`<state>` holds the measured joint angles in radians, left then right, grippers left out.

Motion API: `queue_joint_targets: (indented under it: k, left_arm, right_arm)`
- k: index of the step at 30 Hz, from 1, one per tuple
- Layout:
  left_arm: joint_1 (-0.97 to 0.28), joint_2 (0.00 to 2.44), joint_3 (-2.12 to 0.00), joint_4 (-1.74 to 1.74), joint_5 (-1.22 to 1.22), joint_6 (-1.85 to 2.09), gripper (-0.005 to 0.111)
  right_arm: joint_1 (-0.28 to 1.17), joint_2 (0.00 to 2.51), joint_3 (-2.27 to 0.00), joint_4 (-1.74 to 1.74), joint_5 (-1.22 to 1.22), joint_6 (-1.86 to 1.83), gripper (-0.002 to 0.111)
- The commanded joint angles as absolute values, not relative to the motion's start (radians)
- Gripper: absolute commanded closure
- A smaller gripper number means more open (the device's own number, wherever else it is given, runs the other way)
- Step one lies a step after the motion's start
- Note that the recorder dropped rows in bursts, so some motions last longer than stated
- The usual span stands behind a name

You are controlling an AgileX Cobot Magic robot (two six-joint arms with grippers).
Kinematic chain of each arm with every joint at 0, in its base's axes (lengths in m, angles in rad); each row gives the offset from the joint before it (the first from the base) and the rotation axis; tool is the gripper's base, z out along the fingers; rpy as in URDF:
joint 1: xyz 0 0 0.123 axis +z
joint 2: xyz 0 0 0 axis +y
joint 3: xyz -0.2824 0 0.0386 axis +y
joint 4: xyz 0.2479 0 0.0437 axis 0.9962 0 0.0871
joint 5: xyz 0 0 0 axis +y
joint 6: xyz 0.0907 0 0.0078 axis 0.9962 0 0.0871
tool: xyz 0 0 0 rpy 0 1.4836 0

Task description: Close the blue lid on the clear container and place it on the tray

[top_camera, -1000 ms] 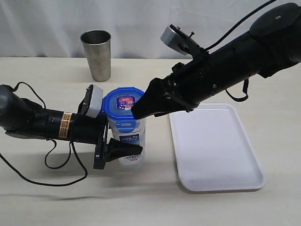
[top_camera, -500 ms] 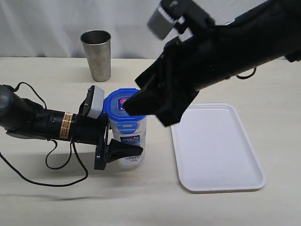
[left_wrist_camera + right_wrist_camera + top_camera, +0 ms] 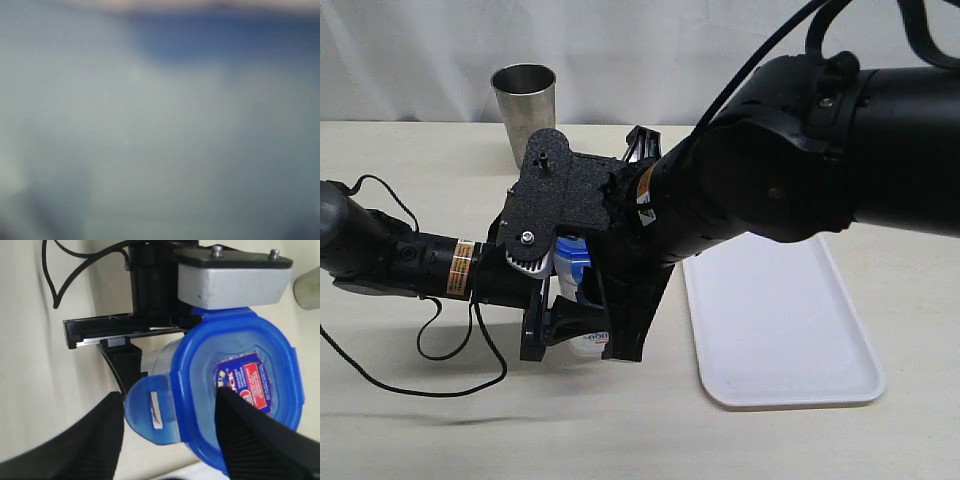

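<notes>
The clear container (image 3: 586, 344) stands on the table, mostly hidden behind my right arm in the exterior view. My left gripper (image 3: 570, 316) is shut on its body from the left; the left wrist view is only a close blur. The blue lid (image 3: 240, 385) with its red-and-white sticker sits on top of the container, and one snap flap (image 3: 152, 412) sticks out unlatched. Above the lid hangs my right gripper (image 3: 167, 437), open, one finger (image 3: 260, 440) over the lid's top and the other (image 3: 87, 440) outside the flap. The white tray (image 3: 775, 320) lies to the right.
A steel cup (image 3: 525, 100) stands at the back left, behind the container. The left arm's black cable (image 3: 430, 350) loops on the table in front of that arm. My right arm's bulk (image 3: 770, 170) spans the middle of the scene above the tray's far-left corner.
My right arm has swung down and over the container, turning its gripper onto the lid and hiding most of it in the exterior view. The left arm and container have not moved.
</notes>
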<state>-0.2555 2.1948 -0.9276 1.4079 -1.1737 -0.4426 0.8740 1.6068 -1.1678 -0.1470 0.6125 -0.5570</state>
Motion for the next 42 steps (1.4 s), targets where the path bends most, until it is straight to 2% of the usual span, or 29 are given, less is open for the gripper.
queue_joint_targets:
  k: [1,13,19,35,42]
  left_arm:
    - [-0.257,2.184,-0.933,1.393,-1.221,-0.446,0.107]
    - [-0.257,2.184,-0.933,1.401,-1.221,-0.446,0.107]
    - [-0.257,2.184,-0.933,1.403,-1.221,-0.446,0.107]
    - [-0.257,2.184,-0.933,1.425,-1.221,-0.446,0.107]
    - [-0.257,2.184,-0.933,1.427,-1.221,-0.446,0.107]
  right_arm:
    - [0.875,1.627,-1.17,-0.173,0.606,-0.545,0.061]
    - [0.875,1.629,-1.126,-0.182,0.599,-0.545,0.062]
    - [0.875,1.655,-1.113,-0.202,0.588,-0.538,0.074]
    - [0.875,1.793,-1.113,-0.189,0.592,-0.508,0.074]
    - [0.875,1.772,-1.16,-0.191,0.705,-0.477,0.056]
